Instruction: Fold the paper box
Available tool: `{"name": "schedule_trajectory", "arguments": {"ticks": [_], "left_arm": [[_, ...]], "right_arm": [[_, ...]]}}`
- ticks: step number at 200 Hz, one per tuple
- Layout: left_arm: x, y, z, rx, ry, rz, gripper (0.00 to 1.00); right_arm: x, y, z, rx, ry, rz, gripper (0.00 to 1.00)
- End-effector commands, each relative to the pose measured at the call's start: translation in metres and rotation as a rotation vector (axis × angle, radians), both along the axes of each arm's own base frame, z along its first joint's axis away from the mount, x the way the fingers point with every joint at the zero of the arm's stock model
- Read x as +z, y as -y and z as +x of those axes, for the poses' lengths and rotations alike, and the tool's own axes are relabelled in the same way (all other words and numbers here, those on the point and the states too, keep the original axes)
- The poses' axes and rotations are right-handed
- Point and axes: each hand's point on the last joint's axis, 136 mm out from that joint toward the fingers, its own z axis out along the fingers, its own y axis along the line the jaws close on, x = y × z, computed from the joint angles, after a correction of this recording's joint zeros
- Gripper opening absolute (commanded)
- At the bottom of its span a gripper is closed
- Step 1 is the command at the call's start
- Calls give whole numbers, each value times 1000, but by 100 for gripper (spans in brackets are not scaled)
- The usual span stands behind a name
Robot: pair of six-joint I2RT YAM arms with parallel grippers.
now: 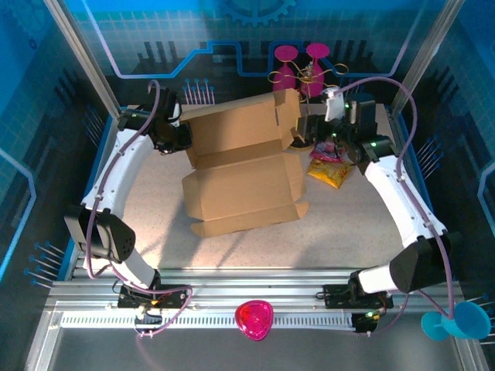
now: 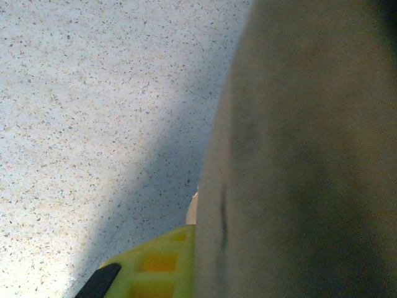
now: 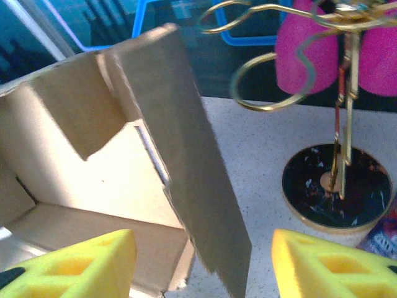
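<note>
**A:** Where's the paper box (image 1: 244,182) right now?

**B:** Middle of the table (image 1: 155,224), half formed. The near panels lie flat and the far wall stands up. The left gripper (image 1: 176,137) is at the far left corner of that wall, closed. Its wrist view has cardboard pressed right against a yellow finger (image 2: 155,267), so I judge it is pinching the wall.

**A:** And the right gripper (image 1: 303,133)?

**B:** It's about half open, with nothing held. The side flap (image 3: 186,167) hangs in the gap between its yellow fingers and touches neither.

**A:** So what worries you?

**B:** Mainly that flap. It sits at a slant across the gap, so closing could catch only its corner, and it would then buckle off the crease instead of folding along it. Pushing sideways with open jaws could also let it spring out.

**A:** And the left side?

**B:** If that pinch is shallow, any tug from the right could pull the wall free or drag the whole box across the table.

**A:** What about the things nearby?

**B:** A gold cup stand (image 3: 338,186) with pink cups (image 3: 304,49) is just beyond the right gripper, and a snack bag (image 1: 331,168) lies beside the box. A wide swing could knock either one.
</note>
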Motion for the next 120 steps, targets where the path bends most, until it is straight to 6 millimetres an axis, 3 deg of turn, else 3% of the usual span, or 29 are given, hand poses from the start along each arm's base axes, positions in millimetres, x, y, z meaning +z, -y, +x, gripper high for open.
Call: {"name": "schedule_trajectory", "arguments": {"ticks": [1, 20, 68, 104, 120], "left_arm": [[9, 4, -1, -27, 8, -23, 0], [9, 4, -2, -27, 6, -24, 0], [10, 4, -3, -24, 5, -24, 0], [6, 2, -6, -16, -7, -19, 0], [4, 1, -6, -5, -10, -18, 0]], "right_arm": [[15, -7, 6, 9, 90, -150, 56], [6, -10, 16, -41, 88, -240, 52], [-7, -5, 43, -140, 98, -408, 30], [-6, -9, 45, -191, 123, -505, 0], [0, -5, 38, -243, 148, -538, 0]]}}
